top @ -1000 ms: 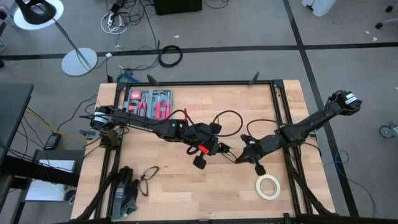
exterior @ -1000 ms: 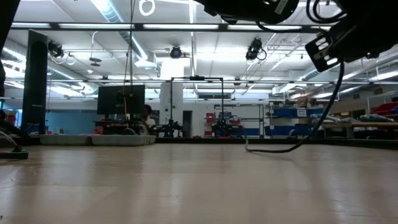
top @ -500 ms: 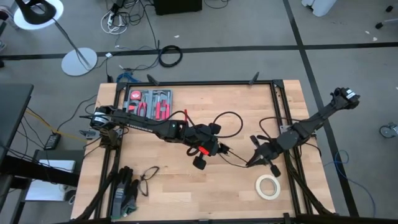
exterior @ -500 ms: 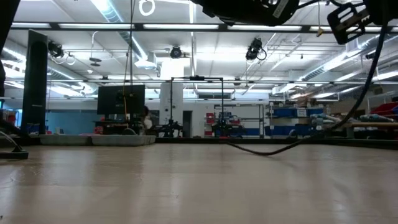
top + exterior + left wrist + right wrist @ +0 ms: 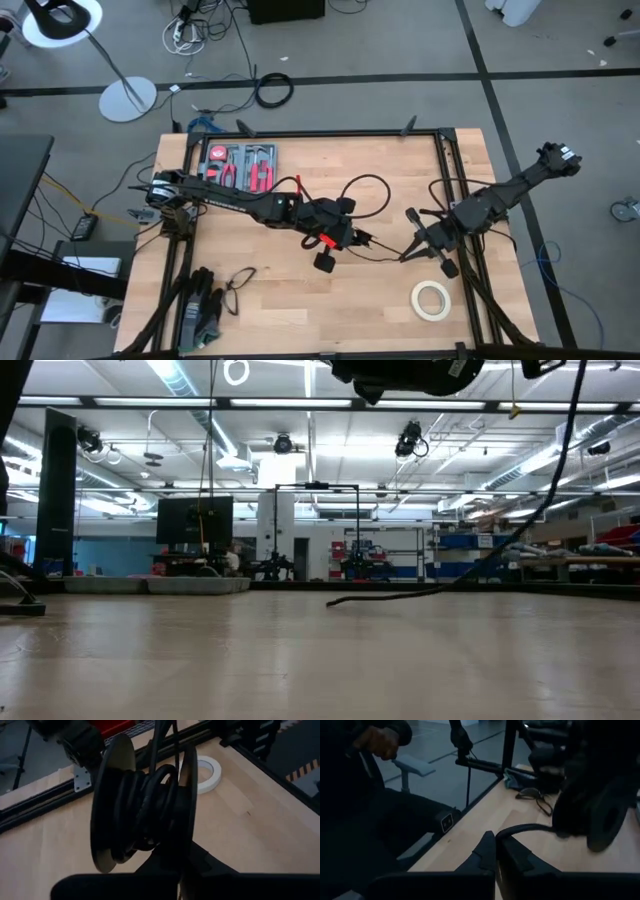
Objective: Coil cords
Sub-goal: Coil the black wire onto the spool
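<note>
The thin black cord is partly wound on a black two-disc spool [image 5: 145, 810] that sits in my left gripper [image 5: 350, 240] above the table's middle. From the spool the cord [image 5: 382, 250] runs to my right gripper [image 5: 408, 255], which is shut on it. In the low view the cord [image 5: 545, 500] slants down from the upper right, and a stretch [image 5: 380, 598] lies on the table. A loose loop [image 5: 366, 186] shows on the far side of my left gripper. My left gripper holds the spool at its lower part [image 5: 186, 862], where one disc reaches down to the dark fingers; the fingers themselves hide the contact. The spool stands up beyond the fingers, clear of the table. My right gripper pinches the cord [image 5: 512, 831] between its two shut fingers [image 5: 487, 851]. The cord leaves the fingertips and bends toward the spool [image 5: 600, 815].
A cream-white tape roll [image 5: 432, 298] lies near the table's front right. A tray of red-handled tools [image 5: 240, 165] stands at the far left. Gloves and glasses [image 5: 215, 300] lie at the front left. Black frame rails [image 5: 452, 190] run along the right side.
My right gripper has gone toward the table's right edge with the cord, away from the spool. The stretch of cord lying on the table now reaches farther left in the low view, and the hanging part now rises more steeply.
</note>
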Tool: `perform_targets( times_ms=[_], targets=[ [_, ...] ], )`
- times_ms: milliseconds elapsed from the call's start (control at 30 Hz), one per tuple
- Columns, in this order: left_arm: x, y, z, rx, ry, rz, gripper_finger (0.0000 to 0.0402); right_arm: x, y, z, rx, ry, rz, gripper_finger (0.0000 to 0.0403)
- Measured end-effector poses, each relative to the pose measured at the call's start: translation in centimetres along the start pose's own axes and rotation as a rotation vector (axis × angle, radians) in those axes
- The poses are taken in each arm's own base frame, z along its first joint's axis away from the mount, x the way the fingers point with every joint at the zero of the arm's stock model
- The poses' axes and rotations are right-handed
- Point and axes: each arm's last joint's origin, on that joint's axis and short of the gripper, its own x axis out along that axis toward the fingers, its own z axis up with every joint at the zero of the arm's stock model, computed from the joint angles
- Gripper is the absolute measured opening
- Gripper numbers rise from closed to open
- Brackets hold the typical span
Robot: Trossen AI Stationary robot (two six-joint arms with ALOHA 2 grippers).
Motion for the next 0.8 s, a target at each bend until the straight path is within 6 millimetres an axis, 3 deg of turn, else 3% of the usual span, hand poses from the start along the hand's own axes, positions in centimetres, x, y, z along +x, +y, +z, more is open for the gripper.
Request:
perform_targets(
  times_ms=[300, 800],
  targets=[
    [2.6, -0.7, -1.7, -0.117, 0.021, -0.159, 0.0, -0.3, -2.0, 0.7, -0.012, 0.079, -0.053, 0.0002],
    [4.2, -0.9, -2.0, -0.15, -0.044, -0.197, 0.0, 1.3, -5.3, 0.7, -0.127, 0.045, -0.096, 0.0002]
  ],
)
